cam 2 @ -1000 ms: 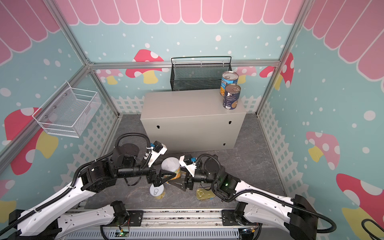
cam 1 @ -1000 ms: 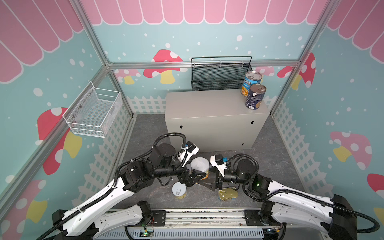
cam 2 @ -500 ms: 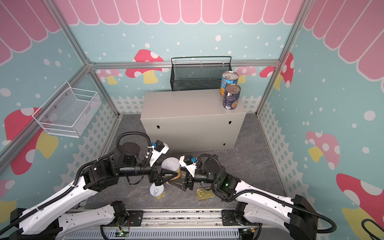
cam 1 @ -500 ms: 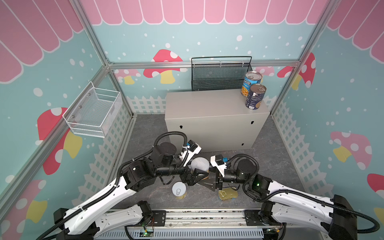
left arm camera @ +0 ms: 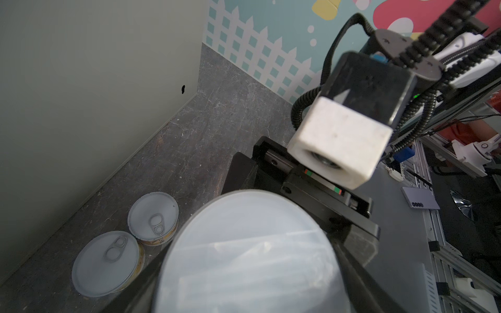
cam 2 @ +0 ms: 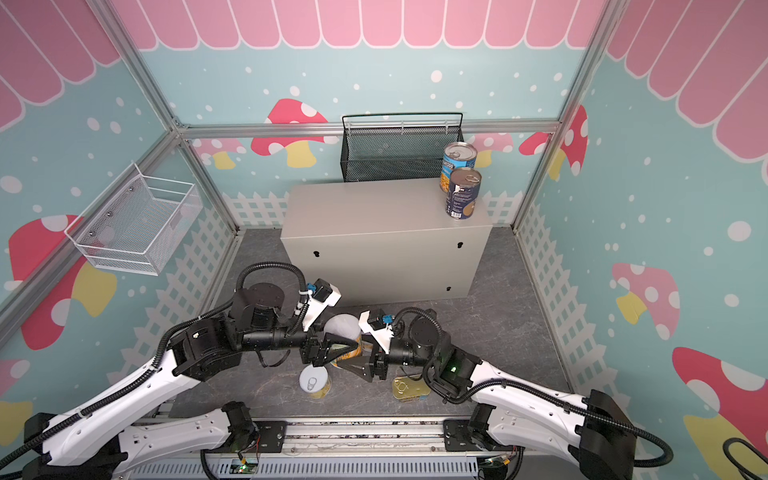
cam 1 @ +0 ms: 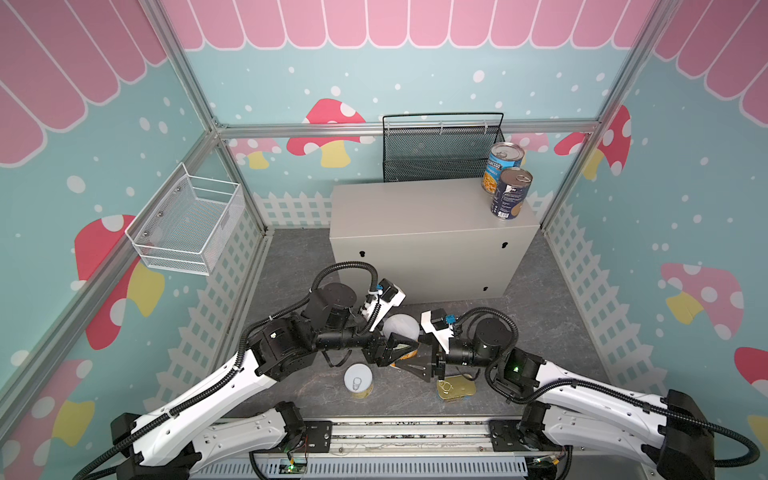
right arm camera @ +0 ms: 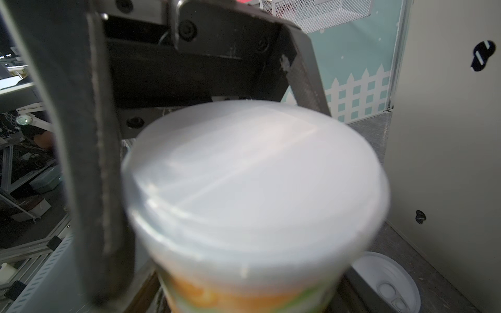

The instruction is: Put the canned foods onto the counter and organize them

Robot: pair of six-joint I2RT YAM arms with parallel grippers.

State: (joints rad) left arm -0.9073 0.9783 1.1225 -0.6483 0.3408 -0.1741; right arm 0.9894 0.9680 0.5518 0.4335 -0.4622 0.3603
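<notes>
White-lidded tin [cam 1: 400,327], left pincer [cam 1: 401,350] narrower.

Rear blue-labelled tin [cam 1: 498,170], at the 1 o'clock corner of the surface [cam 1: 415,212]: white brand lettering is read in part as "…GRESSO" in both top views [cam 2: 454,167]; the yellow line beneath is not legible.

Front dark-blue tin [cam 1: 511,193], at 5 o'clock of the former: a white barcode patch [cam 1: 503,214] is seen near the base; its digits and the fine print are too small to be read.
</notes>
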